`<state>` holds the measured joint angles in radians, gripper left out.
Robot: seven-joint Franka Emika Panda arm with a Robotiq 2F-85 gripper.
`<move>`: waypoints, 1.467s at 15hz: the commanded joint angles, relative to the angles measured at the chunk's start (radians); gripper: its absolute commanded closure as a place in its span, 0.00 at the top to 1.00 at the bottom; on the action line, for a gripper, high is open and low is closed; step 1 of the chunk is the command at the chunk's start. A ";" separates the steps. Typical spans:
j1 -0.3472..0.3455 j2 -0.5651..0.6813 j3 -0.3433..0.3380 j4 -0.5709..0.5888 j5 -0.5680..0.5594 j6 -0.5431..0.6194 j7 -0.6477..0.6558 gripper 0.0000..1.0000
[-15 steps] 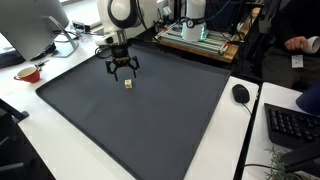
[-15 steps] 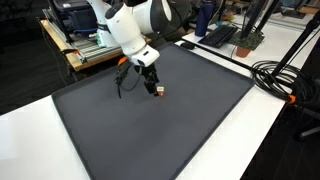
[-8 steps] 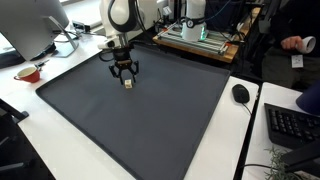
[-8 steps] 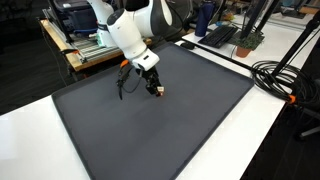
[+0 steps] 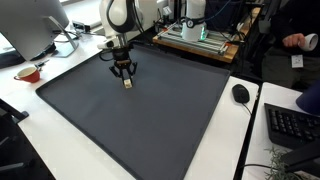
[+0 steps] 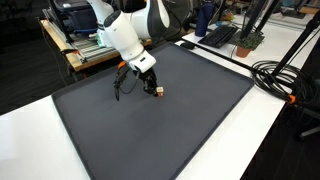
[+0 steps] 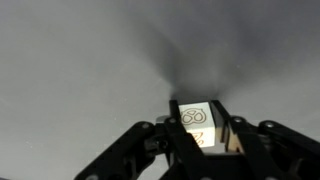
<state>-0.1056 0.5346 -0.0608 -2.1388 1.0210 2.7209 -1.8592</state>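
A small pale wooden cube [image 7: 197, 122] with dark markings on its faces sits between my black fingers in the wrist view. My gripper [image 7: 199, 132] is shut on the cube, low over the dark grey mat [image 5: 140, 110]. In both exterior views the cube [image 5: 127, 84] [image 6: 158, 90] shows at the fingertips, resting on or just above the mat near its far side. The white arm [image 6: 128, 35] reaches down from above.
A red mug [image 5: 29, 73] stands on the white table beside the mat. A computer mouse [image 5: 240, 93] and a keyboard [image 5: 292, 124] lie on the table past the mat's side edge. Black cables [image 6: 280, 80] run along the mat's edge, and equipment racks stand behind.
The jaws stood wide around the cube and have come together on it. The gripper has lowered slightly toward the mat.
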 commanded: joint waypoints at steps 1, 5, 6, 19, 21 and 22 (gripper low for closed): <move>-0.014 -0.010 0.016 -0.004 0.037 0.017 -0.032 0.10; -0.003 -0.072 0.008 -0.049 0.030 0.026 -0.015 0.10; -0.004 -0.088 0.009 -0.058 0.034 0.031 -0.019 0.10; 0.000 -0.106 0.000 -0.060 0.000 0.015 0.008 0.35; 0.000 -0.106 0.000 -0.060 0.000 0.015 0.008 0.35; 0.000 -0.106 0.000 -0.060 0.000 0.015 0.008 0.35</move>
<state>-0.1051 0.4290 -0.0606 -2.1989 1.0210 2.7359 -1.8512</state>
